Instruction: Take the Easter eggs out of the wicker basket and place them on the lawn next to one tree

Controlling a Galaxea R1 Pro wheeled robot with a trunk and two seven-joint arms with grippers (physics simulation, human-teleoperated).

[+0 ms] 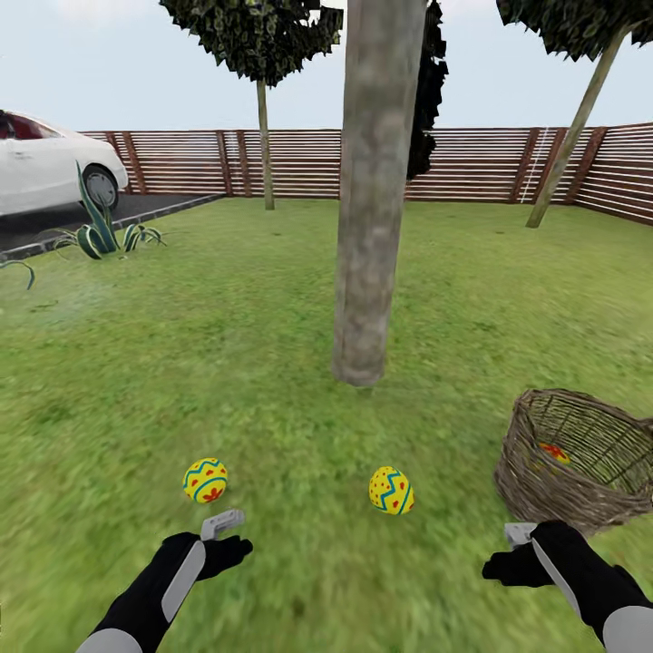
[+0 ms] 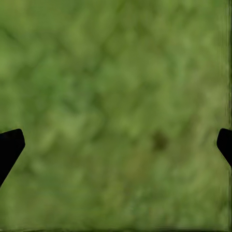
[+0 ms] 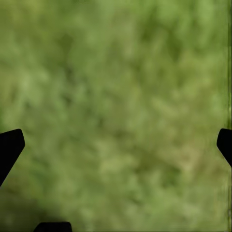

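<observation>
lawn (image 1: 272, 317) of mottled green grass fills the garden, bounded at the back by a brown slat fence (image 1: 472, 163), with a white car (image 1: 45, 163) on dark paving to the left. tree (image 1: 374, 190), a thick grey-brown bare trunk, rises from the grass at centre; two slimmer trees stand further back. wicker basket (image 1: 562, 453) stands upright at the right, mouth facing up, presumably so that its contents can be reached; a patch of yellow and red inside it appears to be the third easter egg (image 1: 554, 453), still to be removed. two easter eggs rest on the grass in front of the trunk, well apart from one another: one (image 1: 391, 491) nearly below the trunk, one (image 1: 205, 480) further left, placed so as to count as next to this one tree. left gripper (image 1: 227, 533) hovers just in front of the left egg, fingers (image 2: 9, 147) spread apart over bare grass, holding nothing. right gripper (image 1: 515, 549) hangs just beside the basket's rim, fingers (image 3: 9, 147) likewise apart and empty, probably positioned for reaching into the basket.
</observation>
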